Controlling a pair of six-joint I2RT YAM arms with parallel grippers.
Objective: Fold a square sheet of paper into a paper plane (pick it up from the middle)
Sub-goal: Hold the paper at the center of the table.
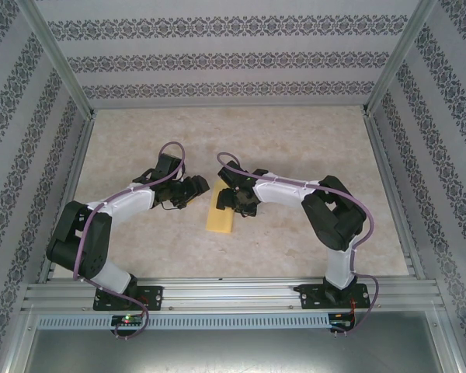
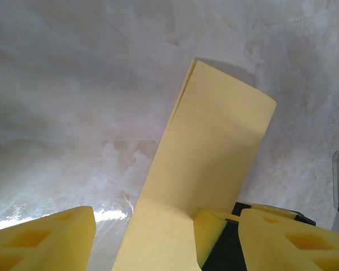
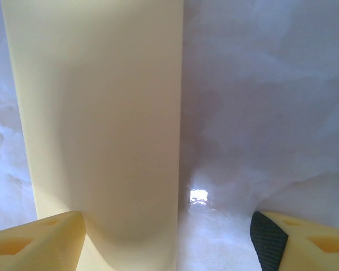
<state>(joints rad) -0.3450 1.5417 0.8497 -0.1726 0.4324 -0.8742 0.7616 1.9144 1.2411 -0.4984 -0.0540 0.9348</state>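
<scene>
Top external view: two arms bent inward over a pale marbled surface [image 1: 295, 148].
Item: sheet of paper [image 1: 220, 212], yellow-orange, folded over into a long narrow strip, lying on the surface.
Item position: between the left end effector [image 1: 194, 189] and the right end effector [image 1: 237, 200], with its far end beside their tips and its near end pointing toward the arm bases.
Placement, left end effector: just left of the strip's far end.
Placement, right end effector: just right of the strip's far end, partly over it.
Left wrist view: the sheet of paper [image 2: 214, 147] runs up from the bottom edge between the yellow foam fingers [image 2: 45, 240]; two layers show slightly parted along its left edge at the far end.
State, left end effector [image 2: 164, 226]: released — fingers spread wide, the left one clear of the strip, nothing grasped.
Right wrist view: the sheet of paper [image 3: 101, 113] takes up the left half, flat on the glossy surface [image 3: 260, 84]; the left finger [image 3: 39, 243] overlaps its near left edge, and the right finger stands well apart from it.
State, right end effector [image 3: 166, 220]: released — fingers spread, strip not pinched.
Surroundings: patterned wall panels [image 1: 217, 58] on three sides; aluminium rail [image 1: 233, 294] carrying the arm bases.
</scene>
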